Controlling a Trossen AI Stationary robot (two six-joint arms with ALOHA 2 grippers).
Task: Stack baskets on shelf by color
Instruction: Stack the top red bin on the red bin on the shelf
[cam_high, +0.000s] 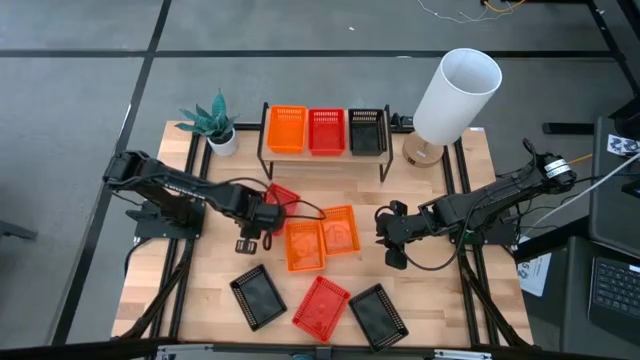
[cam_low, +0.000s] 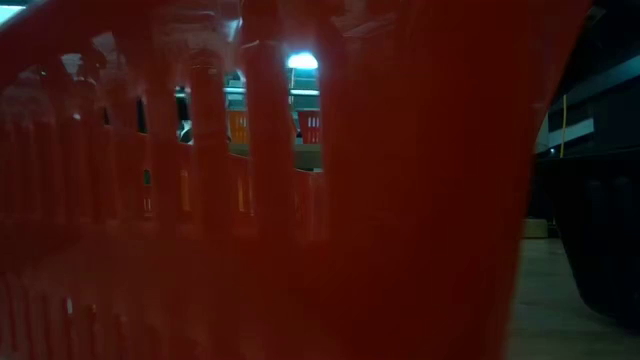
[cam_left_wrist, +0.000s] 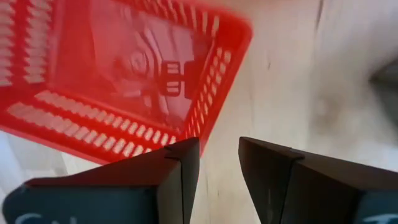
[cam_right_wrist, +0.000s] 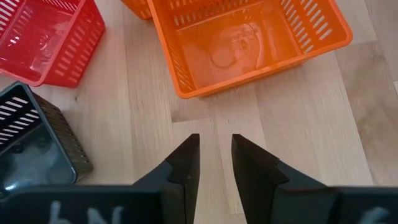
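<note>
– Red plastic fills the low view: a red basket (cam_low: 300, 250) sits right against that lens, so it is probably the one at 6 o'clock on the worktop (cam_high: 440, 250). How far along are we?

– About a third, I'd judge. The shelf (cam_high: 325, 157) at 12 o'clock carries one basket of each colour in a row: an orange basket (cam_high: 286, 130), a red one (cam_high: 327, 131) and a black one (cam_high: 367, 131), each apparently starting a stack. Six are left on the worktop. Two loose orange baskets (cam_high: 322, 238) lie side by side and touching at the centre. A black basket (cam_high: 257, 297) is at 7 o'clock and another black basket (cam_high: 379, 314) at 5 o'clock, with that front red one between them. The last red basket (cam_high: 283, 196) is at 10 o'clock from the orange pair.

– And the arms?

– The left end effector (cam_left_wrist: 219, 146) is just beside that last red basket, facing its corner. Its fingers stand a narrow gap apart with nothing between them. Whether they touch the rim, I cannot tell.

– The right one?

– The right end effector (cam_right_wrist: 215, 140) hangs at 3 o'clock of the orange pair, pointed at the nearer one. Its fingers are also slightly parted, gripping nothing and touching nothing.
</note>
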